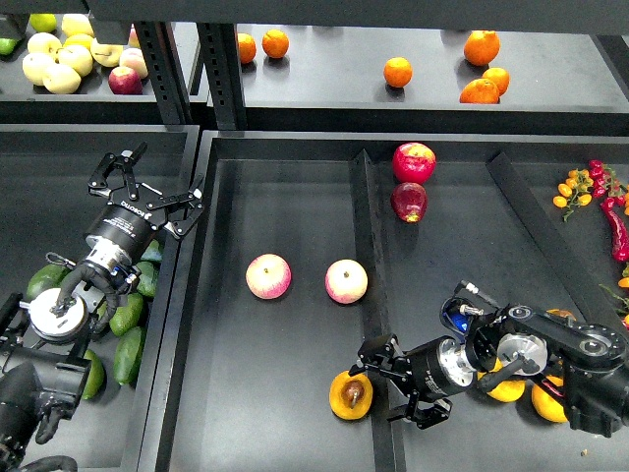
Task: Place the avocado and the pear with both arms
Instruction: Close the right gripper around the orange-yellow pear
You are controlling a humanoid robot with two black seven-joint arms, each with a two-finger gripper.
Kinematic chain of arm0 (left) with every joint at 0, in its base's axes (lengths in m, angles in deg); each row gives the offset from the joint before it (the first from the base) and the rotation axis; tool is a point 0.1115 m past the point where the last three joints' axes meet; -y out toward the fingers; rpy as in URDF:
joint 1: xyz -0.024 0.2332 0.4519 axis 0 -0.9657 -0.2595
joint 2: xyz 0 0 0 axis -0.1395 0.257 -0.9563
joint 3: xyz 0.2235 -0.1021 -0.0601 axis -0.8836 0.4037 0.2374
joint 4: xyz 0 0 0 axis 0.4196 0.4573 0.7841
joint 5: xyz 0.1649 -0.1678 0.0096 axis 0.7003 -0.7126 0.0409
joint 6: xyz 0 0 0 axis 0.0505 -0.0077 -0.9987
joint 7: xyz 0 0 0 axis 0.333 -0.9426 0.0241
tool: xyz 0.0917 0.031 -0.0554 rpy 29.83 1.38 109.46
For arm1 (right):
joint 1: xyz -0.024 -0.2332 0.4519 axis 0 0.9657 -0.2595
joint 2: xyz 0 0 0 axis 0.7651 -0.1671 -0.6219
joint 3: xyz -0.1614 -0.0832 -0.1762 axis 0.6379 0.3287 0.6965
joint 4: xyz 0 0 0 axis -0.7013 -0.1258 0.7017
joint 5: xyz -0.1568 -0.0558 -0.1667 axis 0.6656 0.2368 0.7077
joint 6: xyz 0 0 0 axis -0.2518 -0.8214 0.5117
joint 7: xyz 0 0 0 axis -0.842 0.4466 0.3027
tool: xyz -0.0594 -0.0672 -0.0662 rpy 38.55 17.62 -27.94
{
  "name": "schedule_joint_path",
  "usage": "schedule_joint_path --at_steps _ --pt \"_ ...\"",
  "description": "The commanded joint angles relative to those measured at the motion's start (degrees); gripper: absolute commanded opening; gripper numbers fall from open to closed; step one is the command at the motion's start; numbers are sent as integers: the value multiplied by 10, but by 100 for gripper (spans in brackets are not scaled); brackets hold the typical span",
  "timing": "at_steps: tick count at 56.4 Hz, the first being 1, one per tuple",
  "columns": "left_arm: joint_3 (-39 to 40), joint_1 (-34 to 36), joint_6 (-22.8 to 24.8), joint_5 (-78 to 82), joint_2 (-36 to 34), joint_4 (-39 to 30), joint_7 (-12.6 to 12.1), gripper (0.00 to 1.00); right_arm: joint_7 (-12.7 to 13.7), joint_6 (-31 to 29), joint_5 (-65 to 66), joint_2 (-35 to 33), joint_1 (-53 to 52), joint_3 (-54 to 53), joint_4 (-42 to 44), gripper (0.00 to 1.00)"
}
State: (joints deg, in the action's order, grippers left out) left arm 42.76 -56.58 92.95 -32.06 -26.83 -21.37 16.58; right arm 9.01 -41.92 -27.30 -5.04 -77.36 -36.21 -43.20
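Observation:
A pear (pixel 351 394), orange-yellow with a dark brown sunken patch, lies in the middle tray near its front, against the divider. My right gripper (pixel 385 383) is open right beside it on its right, fingers spread and pointing left, holding nothing. Several dark green avocados (pixel 126 314) lie in the left bin under my left arm. My left gripper (pixel 152 182) is open and empty, raised above the left bin's right edge, well behind the avocados.
Two pink-yellow apples (pixel 268 276) (pixel 346 281) lie mid-tray. Two red apples (pixel 415 162) lie in the right compartment past the divider (pixel 366 246). More pears (pixel 550 401) sit partly behind my right arm. Tangerines (pixel 398 72) and pale apples (pixel 59 59) are on the back shelf, chillies (pixel 590 182) at right.

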Motion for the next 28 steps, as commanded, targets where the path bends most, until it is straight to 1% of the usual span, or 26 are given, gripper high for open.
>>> schedule_joint_path --at_steps 1,14,28 --pt "-7 0 0 0 0 0 0 98 0 0 -5 4 -3 0 7 92" --pt "-9 0 0 1 0 0 0 98 0 0 -29 10 -3 0 20 84" --pt "-10 0 0 1 0 -3 -1 98 0 0 -29 17 -4 0 22 81"
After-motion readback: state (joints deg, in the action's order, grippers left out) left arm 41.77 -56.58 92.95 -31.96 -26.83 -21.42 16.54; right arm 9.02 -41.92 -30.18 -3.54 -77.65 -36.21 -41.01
